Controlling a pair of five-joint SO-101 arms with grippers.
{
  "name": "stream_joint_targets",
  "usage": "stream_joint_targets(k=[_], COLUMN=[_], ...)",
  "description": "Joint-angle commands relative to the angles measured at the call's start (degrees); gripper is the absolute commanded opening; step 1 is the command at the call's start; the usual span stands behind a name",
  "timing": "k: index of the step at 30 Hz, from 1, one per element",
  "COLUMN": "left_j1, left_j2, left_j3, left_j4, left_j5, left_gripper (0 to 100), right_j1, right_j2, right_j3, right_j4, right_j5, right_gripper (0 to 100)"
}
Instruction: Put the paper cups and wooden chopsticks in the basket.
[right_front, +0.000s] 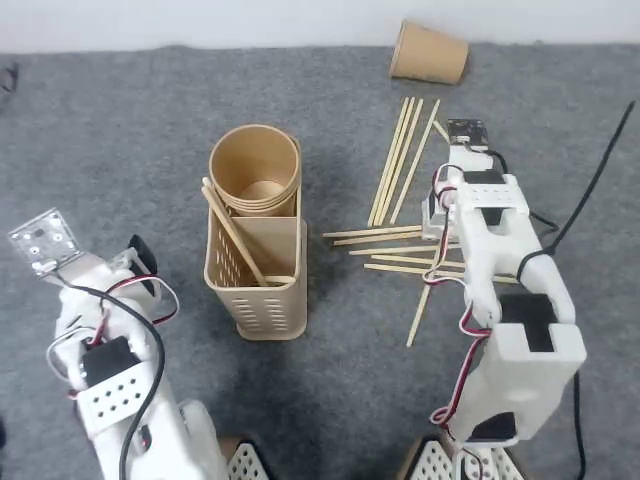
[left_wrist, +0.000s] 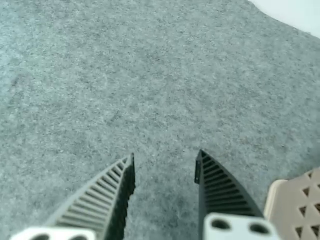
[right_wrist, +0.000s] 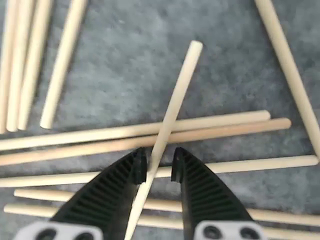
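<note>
Meanwhile, at the table's left side, the left arm's black ribbed gripper (left_wrist: 165, 155) hangs with its jaws spread wide over the bare grey felt mat (right_front: 100, 130), holding nothing, a corner of the basket just beside it.

At centre stands the tall beige perforated plastic basket (right_front: 255, 300). A nested stack of brown paper cups (right_front: 250, 165) sits in its far end, and a pair of pale wooden chopsticks (right_front: 232, 232) leans across the near part.

To the right, more loose wooden chopsticks (right_front: 395, 165) lie scattered on the mat, some in a neat row, others criss-crossed. One last brown paper cup (right_front: 430, 52) lies on its side at the mat's far edge, well apart from the basket.

Over the criss-crossed pile, the right arm's black gripper (right_wrist: 157, 162) straddles a single slanting chopstick (right_wrist: 177, 90) that rests on top of several others. Its jaws are drawn narrow around the stick, one side touching it and a sliver of gap on the other, so it looks bracketed rather than clamped.

The step in hand appears to be picking up this stick. Done well, the jaws should close squarely and firmly so it cannot pivot, then rise straight up to avoid dragging the sticks beneath, before lowering it end-first into the basket's near part.

No brand, label or legible writing shows on the cups, basket or chopsticks.
</note>
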Motion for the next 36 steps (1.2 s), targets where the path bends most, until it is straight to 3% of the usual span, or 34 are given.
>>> stream_joint_targets(k=[1,4,7,19,25,30,36], left_j1=[0.2,0.2,0.2,0.2,0.2,0.2,0.2], left_j2=[-1.0,-1.0,-1.0,-1.0,-1.0,-1.0,-1.0], left_j3=[-0.2,-0.2,-0.2,-0.2,-0.2,-0.1,-0.1], left_j4=[-1.2,-1.2,-1.2,-1.2,-1.2,-1.2,-1.2], left_j5=[-0.6,-0.6,-0.6,-0.6,-0.6,-0.6,-0.6], left_gripper=[19,19,19,19,19,19,19], right_j1=[1.5,1.2,1.3,-1.0,-7.2,-16.7,-26.2], right_j2=[0.1,1.5,1.9,-16.9,-37.7,-55.5,-62.0], right_j3=[-3.3,-3.7,-3.8,-3.9,-3.9,-3.3,-1.4], right_j4=[0.3,-0.8,-1.3,2.2,2.8,-2.3,-15.1], right_j5=[-0.8,-0.4,-0.4,2.2,9.3,18.5,18.8], right_gripper=[10.5,9.9,0.0,0.6,0.6,0.6,0.6])
